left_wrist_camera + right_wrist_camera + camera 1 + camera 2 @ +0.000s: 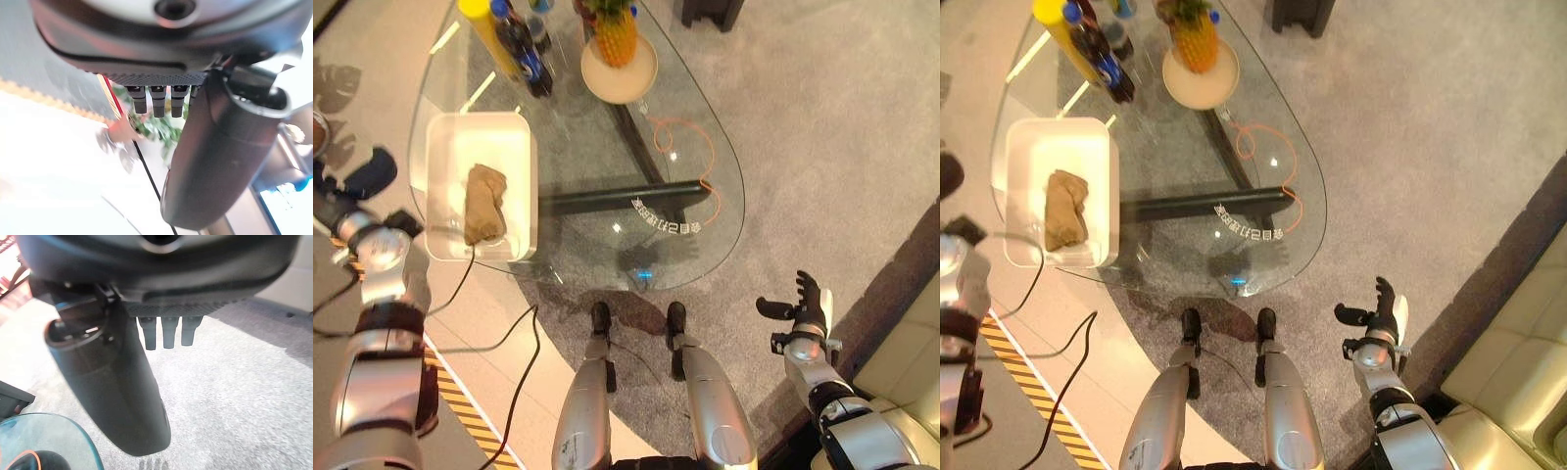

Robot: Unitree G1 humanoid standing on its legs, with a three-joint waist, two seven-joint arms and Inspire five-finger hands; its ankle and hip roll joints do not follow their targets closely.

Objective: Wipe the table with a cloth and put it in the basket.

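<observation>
A crumpled brown cloth [484, 203] lies inside the white rectangular basket [480, 122], which stands on the left part of the glass table [724, 162]. My left hand [360, 180] hangs off the table's left edge, just left of the basket, and touches nothing. In its wrist view the left hand [220, 156] has straight fingers and holds nothing. My right hand [808, 299] is low over the grey carpet, right of the table's near tip, with fingers spread. The right hand [112, 391] is empty in its own wrist view too.
At the table's far end stand a yellow bottle [487, 29], a dark bottle [527, 54] and a pineapple [615, 34] on a round plate [636, 83]. An orange cord [690, 147] loops near the right rim. A beige sofa [911, 343] sits at the right; striped tape [460, 401] marks the floor at the left.
</observation>
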